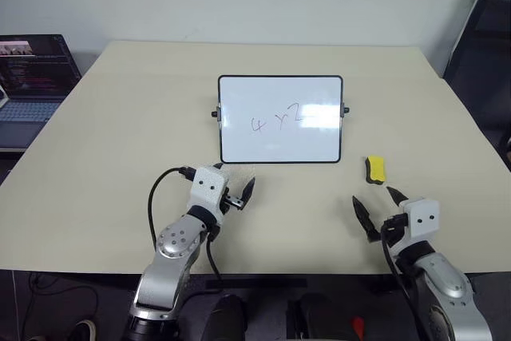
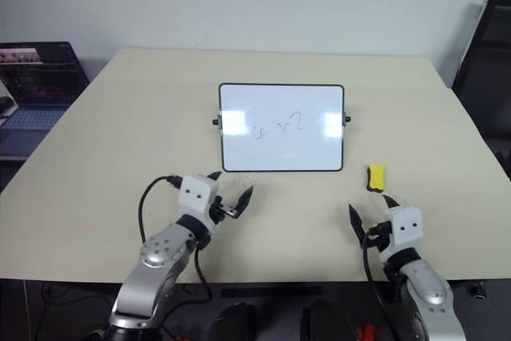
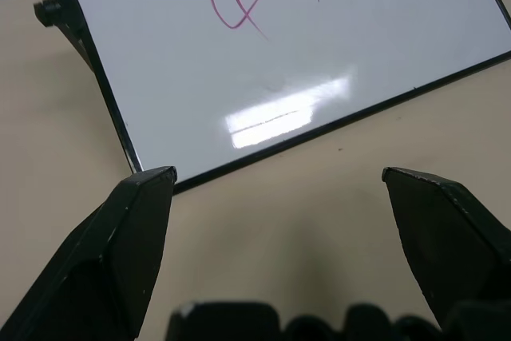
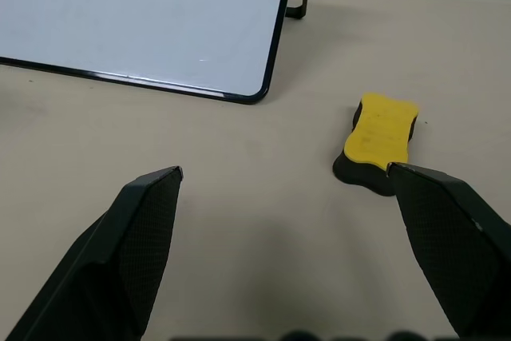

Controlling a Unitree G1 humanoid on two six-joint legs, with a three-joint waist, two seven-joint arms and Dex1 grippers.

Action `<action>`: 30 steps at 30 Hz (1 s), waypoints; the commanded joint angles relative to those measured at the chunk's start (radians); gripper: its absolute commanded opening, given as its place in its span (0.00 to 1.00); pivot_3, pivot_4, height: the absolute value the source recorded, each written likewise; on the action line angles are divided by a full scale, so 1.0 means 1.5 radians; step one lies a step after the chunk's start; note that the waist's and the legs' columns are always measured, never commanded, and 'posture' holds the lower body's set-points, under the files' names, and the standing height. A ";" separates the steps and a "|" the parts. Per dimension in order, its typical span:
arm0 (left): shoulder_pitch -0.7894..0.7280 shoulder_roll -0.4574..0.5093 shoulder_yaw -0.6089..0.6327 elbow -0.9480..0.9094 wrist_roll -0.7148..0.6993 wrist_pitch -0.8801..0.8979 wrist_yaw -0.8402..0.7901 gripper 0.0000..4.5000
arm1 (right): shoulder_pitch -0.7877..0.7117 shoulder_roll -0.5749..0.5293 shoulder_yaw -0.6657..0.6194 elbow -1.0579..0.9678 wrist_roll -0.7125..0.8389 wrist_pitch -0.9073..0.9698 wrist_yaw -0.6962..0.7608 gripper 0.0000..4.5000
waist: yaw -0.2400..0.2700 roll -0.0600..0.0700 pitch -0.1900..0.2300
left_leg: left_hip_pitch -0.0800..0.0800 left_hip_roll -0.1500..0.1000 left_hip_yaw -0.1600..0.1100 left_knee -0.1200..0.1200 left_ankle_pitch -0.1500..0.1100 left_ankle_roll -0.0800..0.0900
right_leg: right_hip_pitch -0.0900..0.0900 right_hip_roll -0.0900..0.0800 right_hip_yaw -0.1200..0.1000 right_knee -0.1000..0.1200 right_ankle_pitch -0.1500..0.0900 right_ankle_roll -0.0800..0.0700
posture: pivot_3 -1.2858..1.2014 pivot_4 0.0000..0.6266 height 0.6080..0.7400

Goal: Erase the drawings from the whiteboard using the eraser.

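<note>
So here's where I'm at: the whiteboard (image 1: 280,120) is propped up near the middle of the beige table (image 1: 120,133), tilted back on its little black side knobs, and the drawings (image 1: 276,119) on it read something like "4 x 2" in thin marker strokes, all untouched. The eraser (image 1: 376,169) is lying flat on the table just off the board's lower right corner, yellow side up, dark side down, not touching the board. My right gripper (image 1: 380,210) hovers over the table close in front of the eraser, fingers spread wide with nothing between them. My left gripper (image 1: 237,194) sits just in front of the board's lower left corner, also wide open and empty. There's a laptop (image 1: 32,77) off to my left past the table edge.
</note>
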 commanded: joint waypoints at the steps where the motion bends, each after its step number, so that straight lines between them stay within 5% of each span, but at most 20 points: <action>1: -0.002 -0.004 -0.004 -0.021 0.002 -0.012 0.003 1.00 | -0.004 -0.006 -0.023 -0.020 0.012 0.013 -0.006 1.00 | 0.000 0.000 0.000 | 0.000 0.000 0.000 0.000 0.000 0.000 | 0.000 0.000 0.000 0.000 0.000 0.000 | 0.52 0.24 1.00; 13: -0.041 0.067 0.007 -0.046 -0.063 0.000 -0.114 1.00 | -0.027 0.015 -0.005 -0.148 0.019 0.115 -0.048 1.00 | 0.000 0.000 0.000 | 0.000 0.000 0.000 0.000 0.000 0.000 | 0.000 0.000 0.000 0.000 0.000 0.000 | 0.52 0.24 1.00; 22: -0.187 0.200 0.023 0.007 -0.186 0.019 -0.348 1.00 | -0.128 0.045 0.027 -0.220 0.047 0.265 -0.123 1.00 | -0.003 0.000 0.000 | 0.000 0.001 0.000 -0.001 0.000 0.000 | -0.001 0.001 0.000 0.000 0.000 -0.001 | 0.52 0.24 1.00; 30: -0.349 0.234 -0.013 0.135 -0.201 -0.031 -0.512 1.00 | -0.259 0.074 -0.058 -0.167 0.056 0.464 -0.227 1.00 | -0.001 -0.001 0.000 | -0.001 -0.001 0.000 -0.001 0.000 0.000 | -0.001 0.001 -0.001 0.000 -0.001 -0.001 | 0.52 0.24 1.00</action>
